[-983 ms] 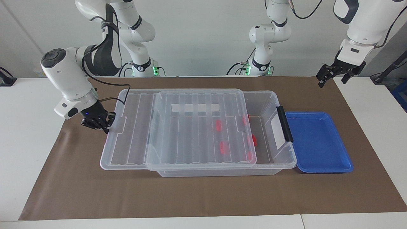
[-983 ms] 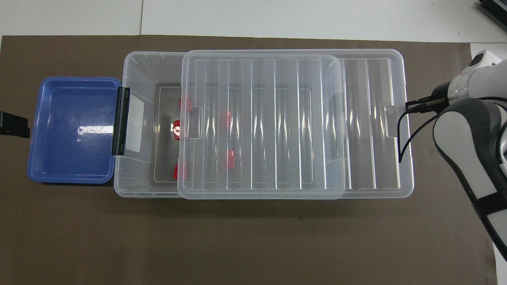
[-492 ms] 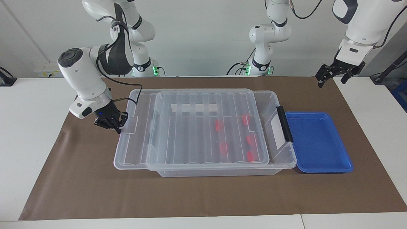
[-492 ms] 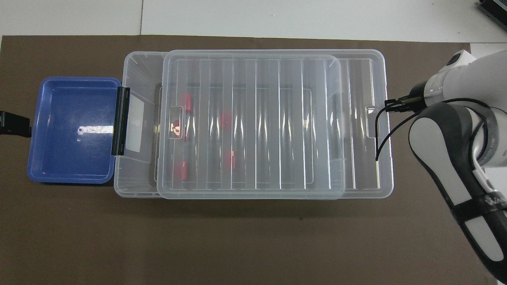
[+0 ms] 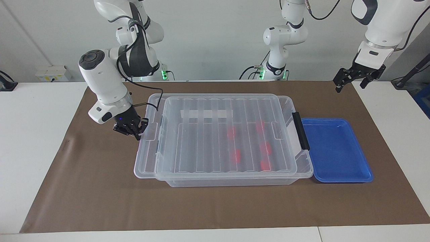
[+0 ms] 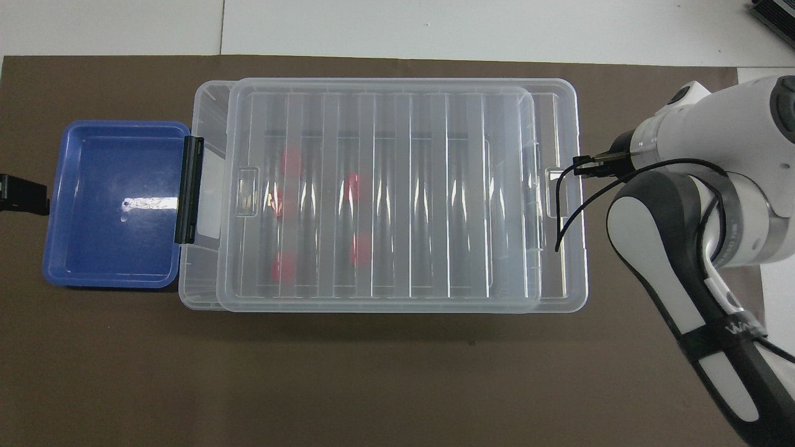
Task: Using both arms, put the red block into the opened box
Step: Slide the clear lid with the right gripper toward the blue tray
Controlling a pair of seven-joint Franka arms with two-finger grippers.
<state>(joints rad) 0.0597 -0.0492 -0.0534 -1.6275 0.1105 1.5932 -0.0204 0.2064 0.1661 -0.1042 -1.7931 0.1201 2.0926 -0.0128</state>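
The clear box (image 5: pixel 235 182) (image 6: pixel 205 99) stands mid-table with its ribbed lid (image 5: pixel 208 141) (image 6: pixel 404 186) lying over nearly all of it. Only a narrow strip by the black handle (image 5: pixel 300 130) (image 6: pixel 189 189) is uncovered. Several red blocks (image 5: pixel 236 156) (image 6: pixel 354 185) lie inside, seen through the lid. My right gripper (image 5: pixel 133 130) is shut, its tips against the lid's end that overhangs the box toward the right arm's end. The right arm (image 6: pixel 683 186) covers it from above. My left gripper (image 5: pixel 352 79) (image 6: pixel 22 195) hangs open over the mat beside the blue tray, holding nothing.
A shallow blue tray (image 5: pixel 336 151) (image 6: pixel 112 205) sits against the box's handle end, toward the left arm's end of the table. A brown mat (image 5: pixel 100 188) covers the table under everything.
The lid has slid along the box toward the handle end, now covering the red blocks. My right gripper has travelled with it at its end. The left gripper has stayed put.
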